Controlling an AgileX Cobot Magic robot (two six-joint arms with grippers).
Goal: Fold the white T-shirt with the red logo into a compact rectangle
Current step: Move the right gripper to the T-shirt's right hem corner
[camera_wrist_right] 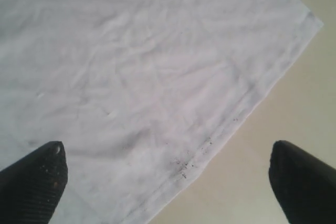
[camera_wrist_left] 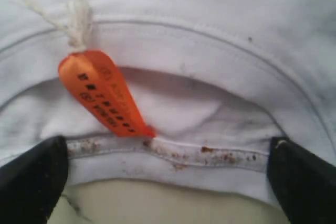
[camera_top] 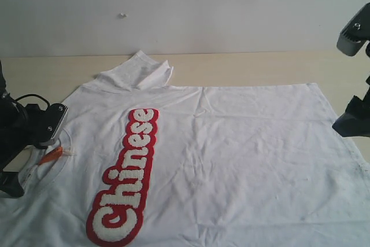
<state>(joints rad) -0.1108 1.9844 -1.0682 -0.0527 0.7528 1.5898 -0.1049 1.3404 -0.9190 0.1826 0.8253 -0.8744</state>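
Nearest me the red logo point(camera_top: 124, 183) runs up the white T-shirt point(camera_top: 243, 148) lying flat on the table point(camera_top: 260, 67), my left gripper point(camera_wrist_left: 168, 182) spread wide astride its collar by the orange tag point(camera_wrist_left: 102, 95), my right gripper point(camera_wrist_right: 168, 177) wide above the hem.

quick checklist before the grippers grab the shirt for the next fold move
1. left gripper open: ok, its jaws stand wide apart.
2. left gripper lined up on the collar: ok, the collar edge runs between its jaws.
3. orange tag out of the grip zone: not ok, it lies on the collar close to the gripper.
4. right gripper open: ok, jaws wide apart.
5. right gripper over the hem: ok, the hem edge runs between its jaws.
6. white T-shirt lying flat: not ok, the far sleeve is bunched up.
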